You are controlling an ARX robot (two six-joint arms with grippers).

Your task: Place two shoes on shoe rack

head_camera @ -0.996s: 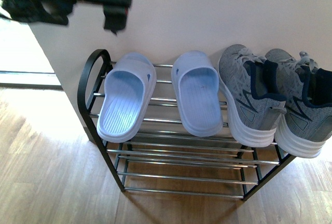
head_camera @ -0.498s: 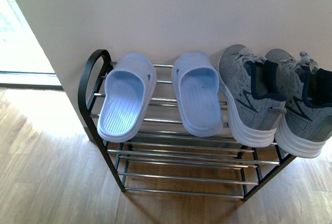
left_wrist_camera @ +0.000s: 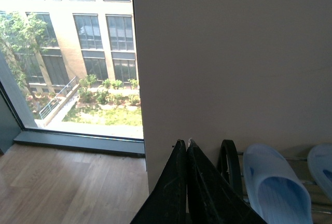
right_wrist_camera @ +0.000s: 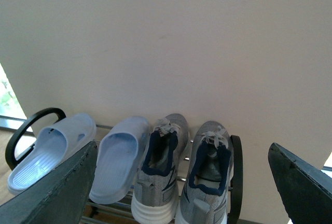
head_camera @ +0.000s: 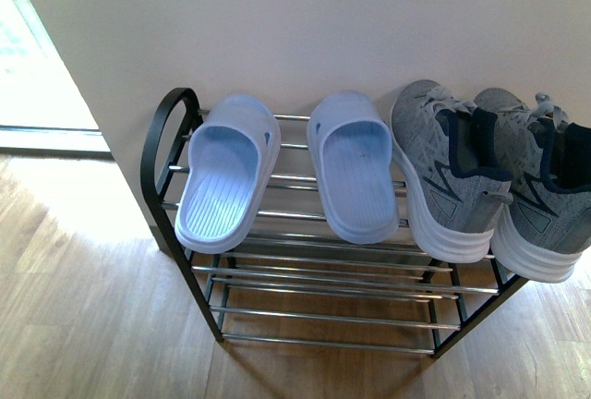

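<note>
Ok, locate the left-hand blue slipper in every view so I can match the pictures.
Front view: left-hand blue slipper on the top shelf, at its left end.
Left wrist view: at the lower right, beside the rack's black side frame.
Right wrist view: lower left.
Shared landmark: that rounded black side frame.

- Saw plain off-white wall [head_camera: 305, 20], evenly lit
- Wood plank floor [head_camera: 83, 307], bright daylight patch near the wall
- Floor-level window [left_wrist_camera: 67, 53] faced building, greenery

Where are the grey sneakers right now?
In the front view the grey sneakers sit side by side at the right end of the shoe rack's top shelf, just right of the two light blue slippers.
</note>
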